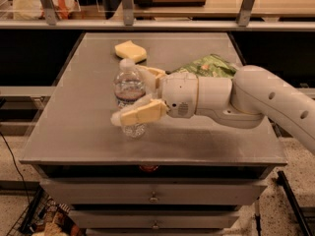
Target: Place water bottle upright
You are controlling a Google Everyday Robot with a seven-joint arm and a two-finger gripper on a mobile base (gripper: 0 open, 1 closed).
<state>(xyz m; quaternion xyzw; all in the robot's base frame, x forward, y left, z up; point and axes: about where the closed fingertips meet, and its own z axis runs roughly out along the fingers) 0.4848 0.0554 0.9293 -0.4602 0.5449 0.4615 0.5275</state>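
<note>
— On the grey bench (69, 127), where is the water bottle (129, 85)?
— It stands upright near the middle, with the white cap on top and the base on the bench.
— And the hand (130, 95)?
— It reaches in from the right and is open around the bottle, one finger in front, one behind. A yellow sponge (130, 50) lies further back, a green bag (209, 65) behind the arm

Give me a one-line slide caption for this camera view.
Robot's gripper reaches around an upright water bottle on a grey table, with a yellow sponge behind it.
</note>
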